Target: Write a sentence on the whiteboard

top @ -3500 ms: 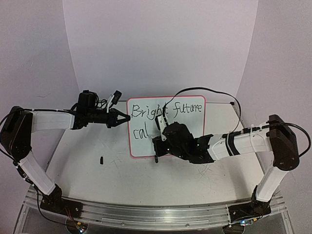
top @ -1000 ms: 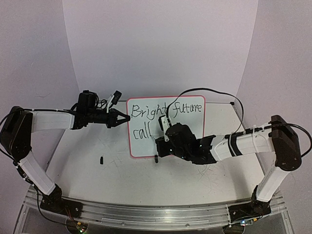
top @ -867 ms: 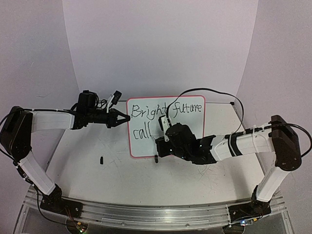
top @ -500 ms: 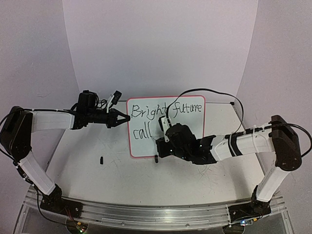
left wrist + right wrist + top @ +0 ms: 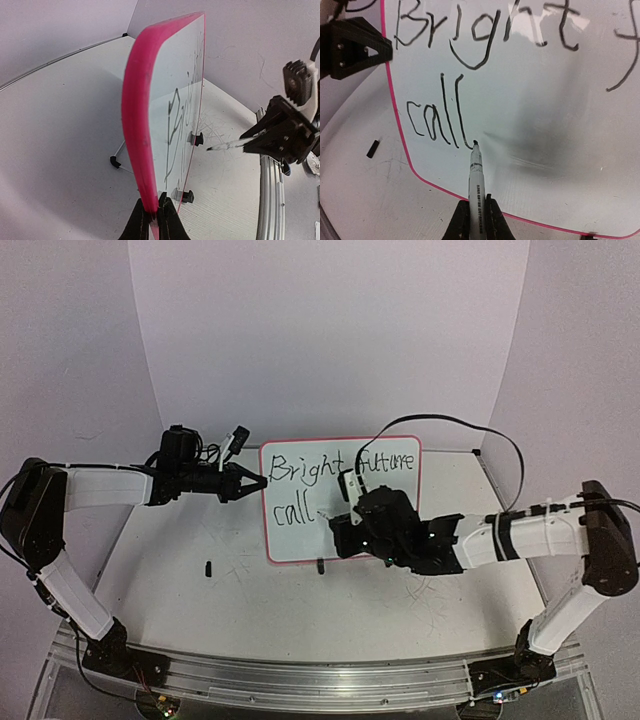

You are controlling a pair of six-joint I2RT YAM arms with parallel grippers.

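In front of the right gripper (image 5: 479, 211), clenched on a slim grey marker (image 5: 475, 172), stands the pink-framed rectangular whiteboard (image 5: 545, 105).
Its black handwritten sentence (image 5: 299, 470) reads "Bright future call"; marker tip meets the board after "call"; left gripper (image 5: 152, 212) pinches the frame; a small black cap (image 5: 372, 148) lies left.

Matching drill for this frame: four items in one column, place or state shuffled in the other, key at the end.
Column A
1. left claw
2. right claw
3. marker
4. small black piece

Column B
a. lying on the table, left of the whiteboard
b. shut on the whiteboard's edge
c. tip at the board, at the end of "call"
d. shut on the marker's barrel

Pairs: 1-b, 2-d, 3-c, 4-a
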